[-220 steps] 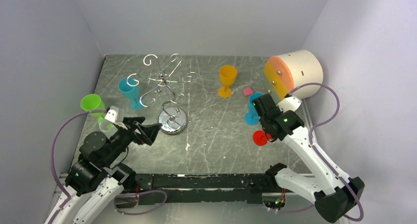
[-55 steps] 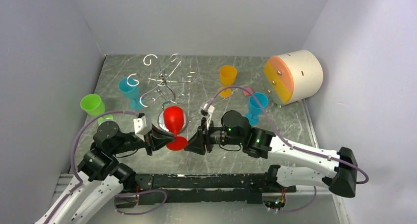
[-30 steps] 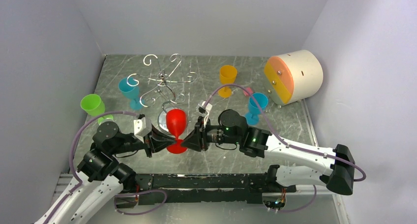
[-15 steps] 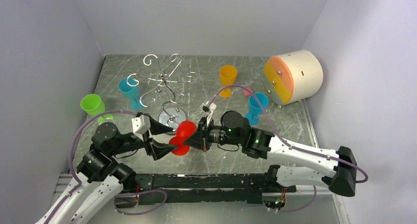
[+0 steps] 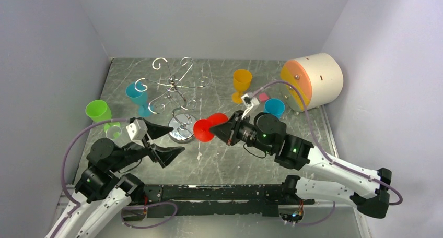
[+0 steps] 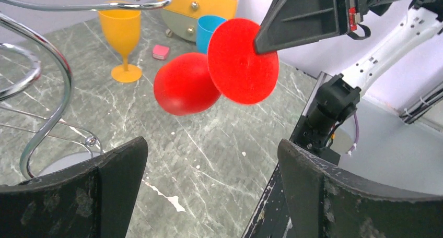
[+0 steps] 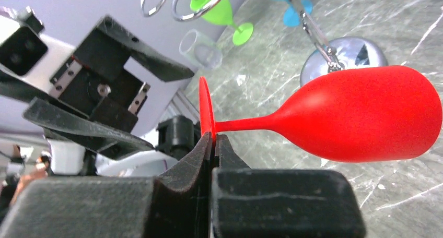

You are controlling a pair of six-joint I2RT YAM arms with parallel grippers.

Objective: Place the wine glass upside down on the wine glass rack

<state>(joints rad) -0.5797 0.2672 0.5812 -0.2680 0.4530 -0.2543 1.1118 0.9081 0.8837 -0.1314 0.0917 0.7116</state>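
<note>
Top view, counted by size.

One grey marbled table [image 5: 230, 162].

One cream drum [image 5: 321, 76] lies on its side at 2 o'clock. Its orange-and-yellow face carries knobs and is closed, so the contents are not visible.

One wine glass rack [image 5: 183, 130] stands upright on its round base at 10 o'clock. The wine glass is not on it.

Two grippers:
- The right gripper [image 7: 212, 140] is pinched tight on the rim of the foot of the red wine glass [image 5: 208, 127]. The glass is off the table and on its side, stem tilted with the bowl lower than the foot, foot facing the left arm. It sits just at 3 o'clock of the rack base, apart from the rack.
- The left gripper [image 6: 211, 144] is spread wide with nothing between its fingers, and sits near 7 o'clock of the rack base.

Five stemmed glasses — the red one plus four mouth up:
- orange glass [image 5: 241, 81] at 1 o'clock
- blue glass [image 5: 137, 94] at 9 o'clock of the rack post
- second blue glass [image 5: 274, 107] beside the drum
- green glass [image 5: 97, 110] at 9 o'clock by the wall

The bowls I can see into show only their own colour.

One clear tumbler [image 5: 113, 132] stands at 5 o'clock of the green glass.

One pink block [image 5: 263, 97] lies between the orange glass and the second blue glass.
</note>
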